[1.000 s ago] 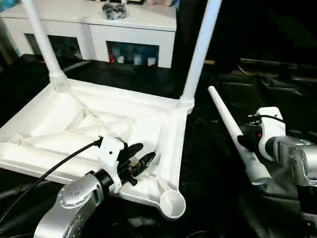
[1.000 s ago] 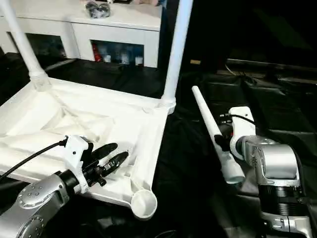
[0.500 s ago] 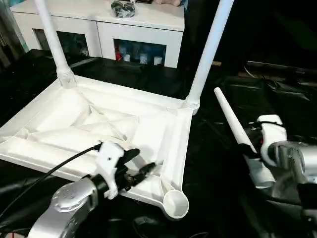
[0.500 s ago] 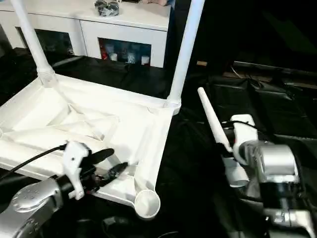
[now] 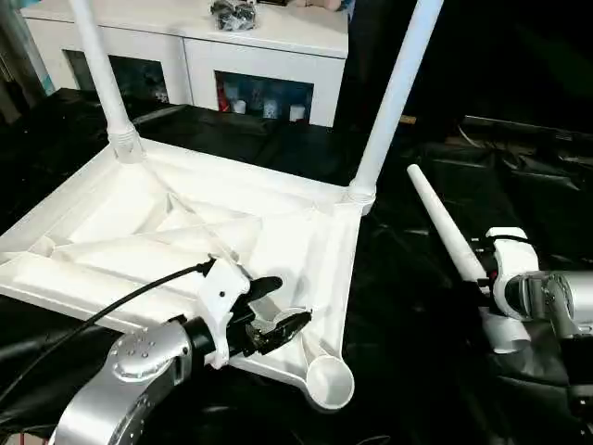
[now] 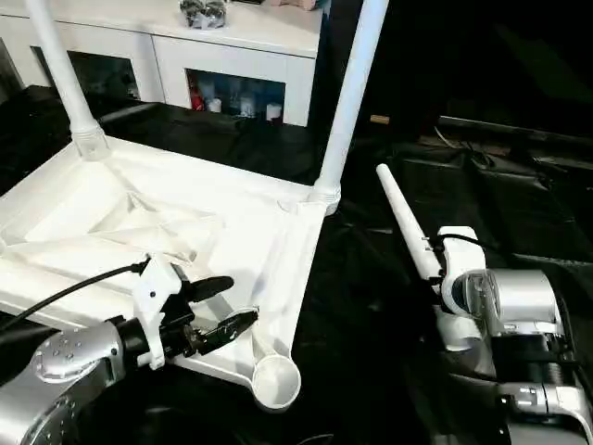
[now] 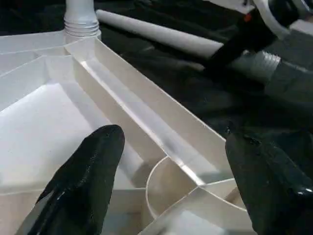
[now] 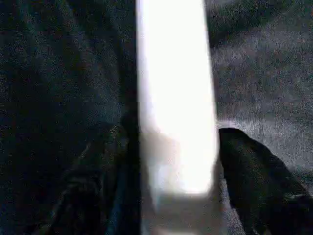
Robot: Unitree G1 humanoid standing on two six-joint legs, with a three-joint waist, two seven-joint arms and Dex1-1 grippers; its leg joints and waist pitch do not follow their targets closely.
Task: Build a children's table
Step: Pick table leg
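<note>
tabletop (image 5: 157, 232): flipped upside down on the black-covered surface (image 5: 398, 324), ribbed underside facing up, takes up most of the left and middle.

standing legs: two already upright in the far corners, one far left (image 5: 102, 79), one far right (image 5: 394, 97).

empty socket (image 5: 329, 382): the near right corner, round cup open, sticking out just past the rim.

near right rim: long raised edge running from the far right leg down to that socket, dark cloth open right beside it.

loose leg (image 5: 445, 236): lying on the cloth right of the tabletop, apart from its edge, thin end pointing away.

right gripper (image 8: 171, 161): fingers sit on either side of the loose leg near its thick end, can't tell if they actually press on it.

left gripper (image 5: 278, 311): hovering over the near right part of the underside, fingers (image 7: 88, 171) spread apart with nothing between them, just inside the rim by the socket.

cabinet (image 5: 232, 56): white, glass doors, back beyond the tabletop.

open room: a dark strip between the tabletop's right edge and the loose leg.
</note>
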